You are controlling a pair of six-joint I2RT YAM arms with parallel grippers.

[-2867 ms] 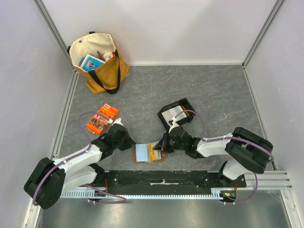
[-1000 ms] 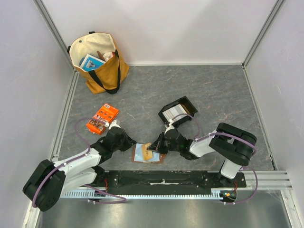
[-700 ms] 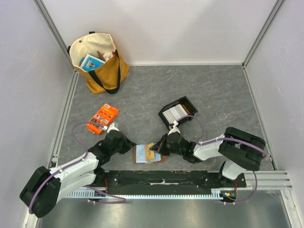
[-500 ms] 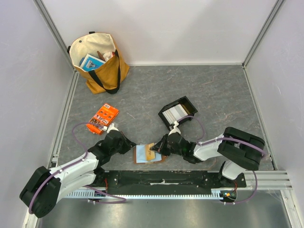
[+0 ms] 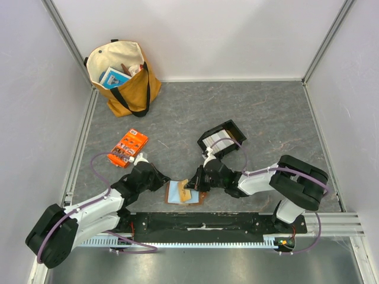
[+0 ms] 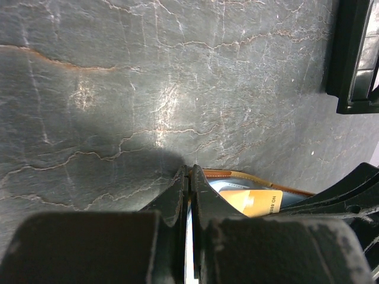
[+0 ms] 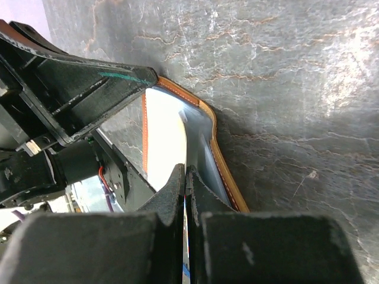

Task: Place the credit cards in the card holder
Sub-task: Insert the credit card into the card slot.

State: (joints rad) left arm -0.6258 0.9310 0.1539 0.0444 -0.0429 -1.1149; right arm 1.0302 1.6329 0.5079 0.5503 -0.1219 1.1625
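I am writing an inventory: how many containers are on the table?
3: the cloth bag at the far left corner, the black tray near the middle, and the open wallet at the near edge. Others may be hidden inside the bag.

Table top [image 5: 272, 112]: dark grey, marbled, pale veins. White walls [image 5: 207, 35] on three sides, aluminium corner posts [image 5: 327, 41]. Metal rail [image 5: 346, 220] along near edge. Light even, probably overhead.

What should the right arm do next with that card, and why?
Probably ease the card deeper into the card holder: the right gripper has its jaws pinched on it at the holder's open mouth, and the left gripper pins the holder's opposite edge.
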